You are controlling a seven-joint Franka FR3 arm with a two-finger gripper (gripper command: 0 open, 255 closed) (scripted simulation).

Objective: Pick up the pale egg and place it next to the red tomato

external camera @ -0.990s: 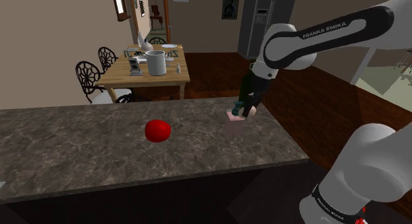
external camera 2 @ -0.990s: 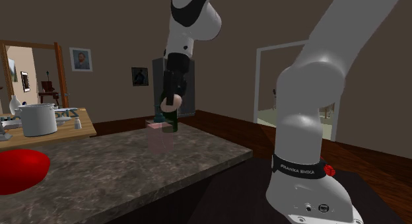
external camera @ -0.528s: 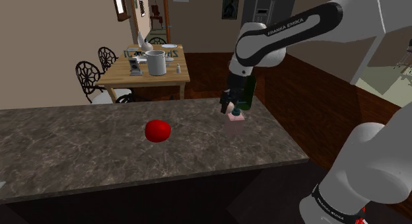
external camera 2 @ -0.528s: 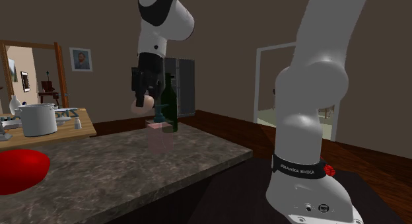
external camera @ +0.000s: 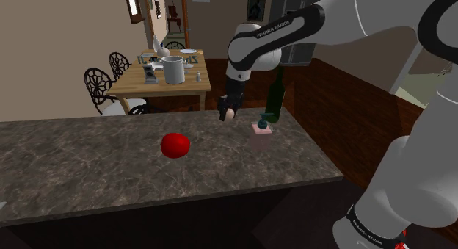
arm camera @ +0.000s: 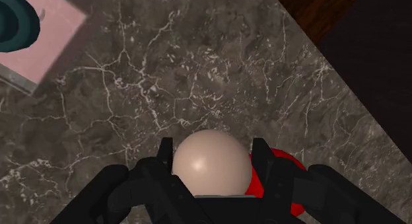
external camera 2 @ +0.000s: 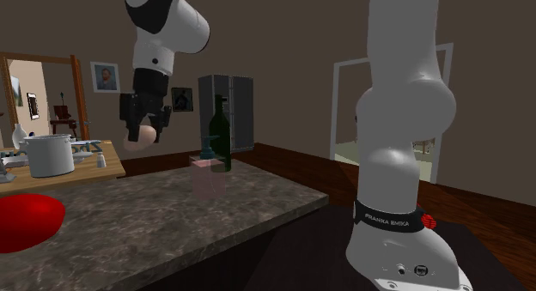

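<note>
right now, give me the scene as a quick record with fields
end effector: shut on the egg
egg: pale, held in the air above the counter
tomato: red, resting on the counter
counter: dark, marbled
nearby: pink dispenser, dark green bottle
task state: egg not yet set down by the tomato

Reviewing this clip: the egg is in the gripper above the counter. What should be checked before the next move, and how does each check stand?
1. Grip on the egg: ok, the gripper clasps it on both sides.
2. Height of egg above the counter: ok, well off it.
3. Target, the tomato, in sight on the counter: ok.
4. Bare counter around the tomato for set-down: ok.
5. Gripper apart from the bottle and pink dispenser: ok.
6. Egg beside tomato: not ok, it hangs in the air.
</note>
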